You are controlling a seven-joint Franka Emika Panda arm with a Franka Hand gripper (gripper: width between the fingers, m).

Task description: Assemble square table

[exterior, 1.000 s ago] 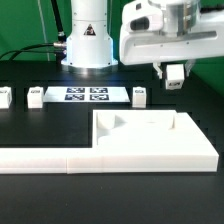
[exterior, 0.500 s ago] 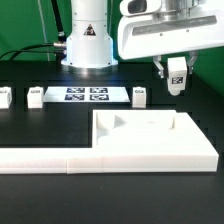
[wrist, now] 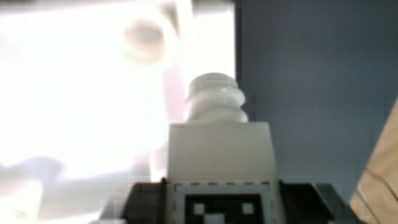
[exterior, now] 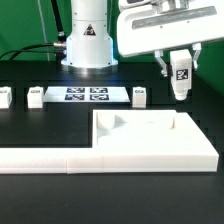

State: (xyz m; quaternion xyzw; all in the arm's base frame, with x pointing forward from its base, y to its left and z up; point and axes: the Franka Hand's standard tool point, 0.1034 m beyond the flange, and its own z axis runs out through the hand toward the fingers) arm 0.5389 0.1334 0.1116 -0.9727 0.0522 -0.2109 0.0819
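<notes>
Fingers of my pincer (exterior: 179, 68) are clamped on one white leg (exterior: 181, 86), closed against its sides and gripping its upper part. I hold this leg upright in the air, its black-and-white tag facing the exterior camera and its lower end hanging free. My wrist camera looks along the same leg (wrist: 217, 140): the tag is nearest the lens and a rounded, stepped tip is at the other end. Beyond the tip, a bright blurred white surface meets the dark table (wrist: 311, 70). Below me, at the exterior view's right, lies the tabletop (exterior: 150, 135), a white tray with a raised rim. The leg hangs over its far right edge and does not touch it. The tabletop sits against a long white rail (exterior: 40, 158) that runs along the near side toward the exterior view's left. Farther back, three loose legs (exterior: 4, 97) (exterior: 36, 96) (exterior: 139, 95) stand in a row on the table. The marker board (exterior: 85, 95) lies between the second and third, with my arm's base (exterior: 88, 45) behind it.
</notes>
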